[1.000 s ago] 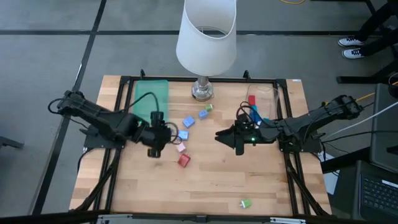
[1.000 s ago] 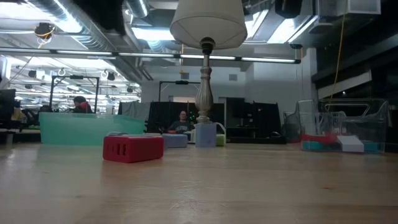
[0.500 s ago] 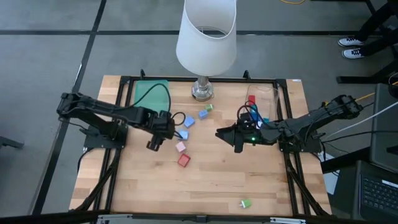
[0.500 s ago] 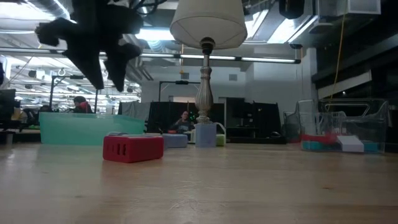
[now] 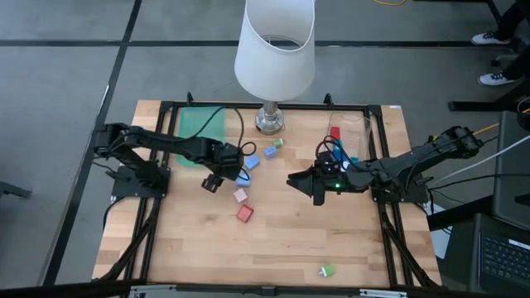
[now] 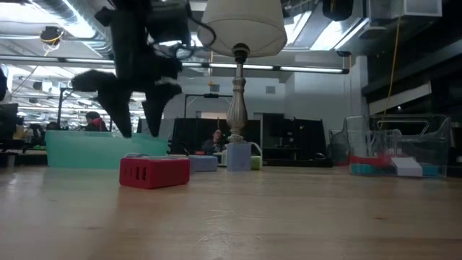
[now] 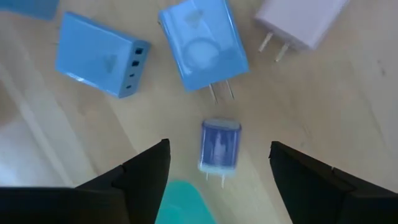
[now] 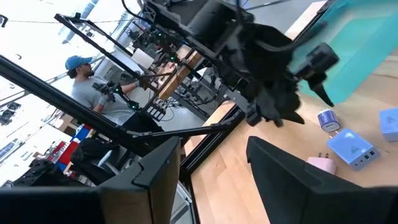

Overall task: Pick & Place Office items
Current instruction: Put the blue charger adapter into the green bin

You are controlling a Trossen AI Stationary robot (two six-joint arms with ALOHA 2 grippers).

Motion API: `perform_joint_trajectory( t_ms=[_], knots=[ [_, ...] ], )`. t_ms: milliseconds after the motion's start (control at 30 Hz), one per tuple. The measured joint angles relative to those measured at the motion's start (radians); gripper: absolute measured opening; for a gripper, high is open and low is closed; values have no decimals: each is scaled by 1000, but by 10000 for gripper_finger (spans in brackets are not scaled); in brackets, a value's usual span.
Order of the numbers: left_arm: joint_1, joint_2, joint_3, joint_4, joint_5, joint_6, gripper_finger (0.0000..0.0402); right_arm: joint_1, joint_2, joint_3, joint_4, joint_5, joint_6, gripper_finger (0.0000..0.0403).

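Observation:
The office items are small plug-like blocks in the middle of the table: light blue ones (image 5: 251, 162) (image 5: 271, 152), a green one (image 5: 278, 143), a pink one (image 5: 241, 195), a red one (image 5: 245, 213) and a stray green one (image 5: 326, 271). My left gripper (image 5: 213, 181) hangs open above the table beside the flat green tray (image 5: 201, 126). In the left wrist view a small dark-blue plug (image 7: 220, 146) lies flat on the wood below its spread fingers, with a light blue charger (image 7: 202, 43) beyond it. My right gripper (image 5: 296, 180) waits open right of the cluster.
A lamp (image 5: 272, 117) stands at the table's far edge, its shade over the middle. The clear plastic bin (image 5: 354, 132) at the far right holds red and blue pieces. Bare wood lies toward the near edge. People sit in the room behind.
My left gripper has come down from above and moved toward the far edge and the right, entering the low view and ending over the blue pieces beside the tray. The right arm and the pieces have stayed put.

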Motion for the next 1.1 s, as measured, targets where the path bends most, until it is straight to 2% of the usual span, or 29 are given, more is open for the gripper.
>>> perform_joint_trajectory(
  t_ms=[267,567,767,933,1100],
  knots=[
    [25,102,0,19,14,20,257,0,0,0,0,-11,3,195],
    [54,168,0,40,49,27,253,0,0,0,0,-30,6,195],
    [60,213,1,55,59,16,236,0,0,0,2,-36,8,192],
    [60,221,4,63,61,-11,201,0,0,0,3,-37,8,192],
    [60,221,4,66,57,-100,132,0,0,0,3,-37,7,192]
  ],
)
